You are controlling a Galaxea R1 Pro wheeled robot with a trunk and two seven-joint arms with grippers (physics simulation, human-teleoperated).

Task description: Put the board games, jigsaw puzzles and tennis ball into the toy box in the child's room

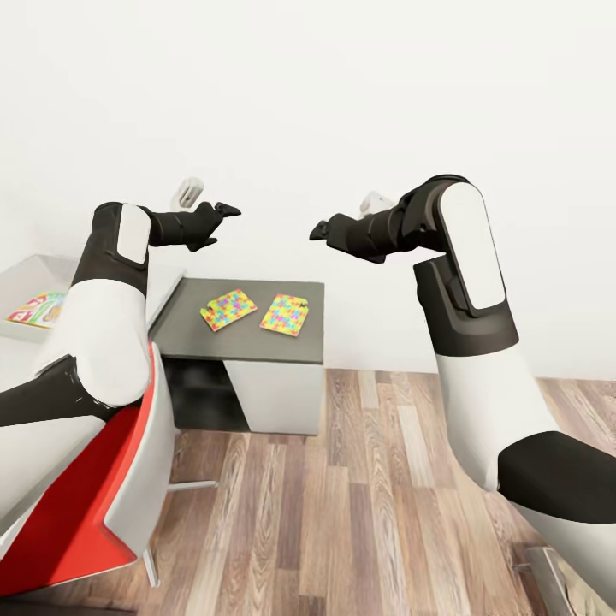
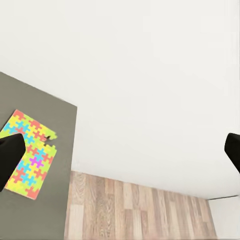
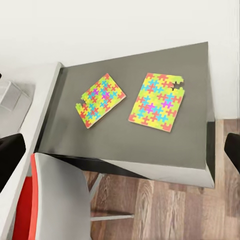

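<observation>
Nearest the head camera, the robot's two white-and-black arms rise from the lower corners and bend inward, with a red-and-white chair (image 1: pixel 103 479) under the left arm and wood plank floor (image 1: pixel 342 513) below. Further out, the left claw (image 1: pixel 224 210) and the right claw (image 1: pixel 323 229) hang in the air facing each other, well apart, against the plain white wall (image 1: pixel 342 85). Each wrist view shows its own claw's dark fingertips (image 2: pixel 9 155) (image 3: pixel 10 155) at opposite edges of the picture with open space between them, so both claws are spread wide and hold nothing. Below and beyond the claws lies the lower dark grey cabinet tabletop (image 1: pixel 257 342), and on it rest the two thin, jagged-edged jigsaw puzzle panels of yellow, pink, blue and green pieces, side by side but not touching: the left-hand puzzle panel (image 1: pixel 228 309) sits below the left claw, turned at an angle, and the right-hand puzzle panel (image 1: pixel 285 314) lies below the gap between the claws, nearer the right one. Both panels also show flat on the dark top in the right wrist view (image 3: pixel 102 99) (image 3: pixel 158 101); in the left wrist view one panel (image 2: pixel 29 152) shows partly behind a fingertip. At the far left, behind the left arm, the pale grey tabletop (image 1: pixel 17 351) carries a shallow light grey toy box (image 1: pixel 34 272), and a flat board game with a colourful cover (image 1: pixel 36 310) lies in it, well away from both claws.
</observation>
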